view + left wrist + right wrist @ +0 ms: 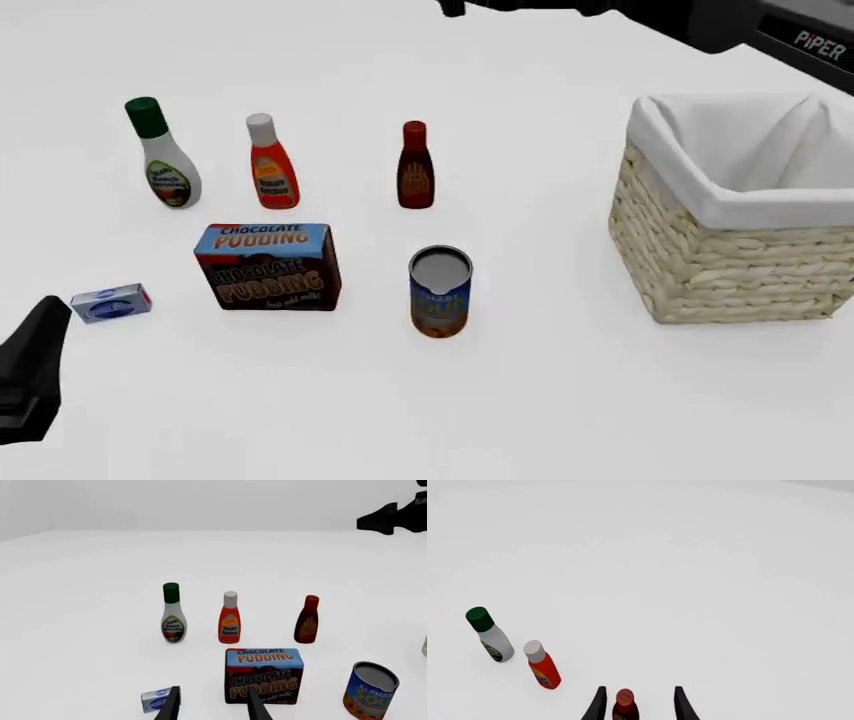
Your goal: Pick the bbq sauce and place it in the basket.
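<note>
The bbq sauce (415,165), a slim dark reddish-brown bottle with a dark red cap, stands upright on the white table, third in a row of bottles. It also shows in the left wrist view (307,620). The wicker basket (727,265) with white lining stands at the right. My right gripper (639,689) is open; the bottle's cap (625,698) shows between its fingers, lower down and not touched. The right arm (694,20) hangs high at the far side. My left gripper (213,690) is open and empty, low at the near left (34,370).
A white bottle with green cap (163,160) and an orange-red bottle with white cap (271,165) stand left of the bbq sauce. A chocolate pudding box (267,265), a soup can (441,290) and a small blue-white box (110,302) lie nearer.
</note>
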Action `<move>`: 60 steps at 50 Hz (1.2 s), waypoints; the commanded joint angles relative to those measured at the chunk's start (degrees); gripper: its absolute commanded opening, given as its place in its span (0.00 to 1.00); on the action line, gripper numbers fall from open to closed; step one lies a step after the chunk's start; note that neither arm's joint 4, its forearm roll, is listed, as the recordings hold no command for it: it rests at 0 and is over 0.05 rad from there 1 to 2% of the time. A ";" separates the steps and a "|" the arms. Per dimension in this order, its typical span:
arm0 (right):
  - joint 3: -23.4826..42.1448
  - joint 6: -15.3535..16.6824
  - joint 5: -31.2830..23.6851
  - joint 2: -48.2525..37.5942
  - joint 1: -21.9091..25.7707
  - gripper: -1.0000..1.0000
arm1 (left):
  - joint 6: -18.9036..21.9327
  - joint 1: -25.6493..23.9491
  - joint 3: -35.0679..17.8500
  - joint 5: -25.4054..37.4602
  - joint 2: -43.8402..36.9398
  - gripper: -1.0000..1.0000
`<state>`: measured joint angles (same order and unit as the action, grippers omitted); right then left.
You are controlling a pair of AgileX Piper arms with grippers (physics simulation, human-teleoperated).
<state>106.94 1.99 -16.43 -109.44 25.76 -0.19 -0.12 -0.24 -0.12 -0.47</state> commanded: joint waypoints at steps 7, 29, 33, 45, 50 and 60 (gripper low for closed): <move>8.29 0.06 -0.73 -8.77 0.28 1.00 | 0.20 0.13 -0.01 0.01 0.04 1.00; 13.95 0.32 0.78 -17.49 -0.04 1.00 | 0.20 0.13 -0.01 0.01 0.04 1.00; 15.71 0.24 0.43 -19.29 -0.05 1.00 | 0.20 0.13 -0.01 0.01 0.04 1.00; 24.73 0.15 -2.08 -26.74 -0.02 1.00 | 0.20 0.13 -0.01 0.01 0.04 1.00; 31.47 0.40 -4.88 -31.22 0.05 1.00 | 0.20 0.13 -0.01 0.01 0.04 1.00; 39.91 0.32 -8.72 -37.33 0.48 1.00 | 0.20 0.13 -0.01 0.01 0.04 1.00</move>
<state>138.74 2.32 -21.80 -140.67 25.91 0.00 0.01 -0.25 -0.11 -0.43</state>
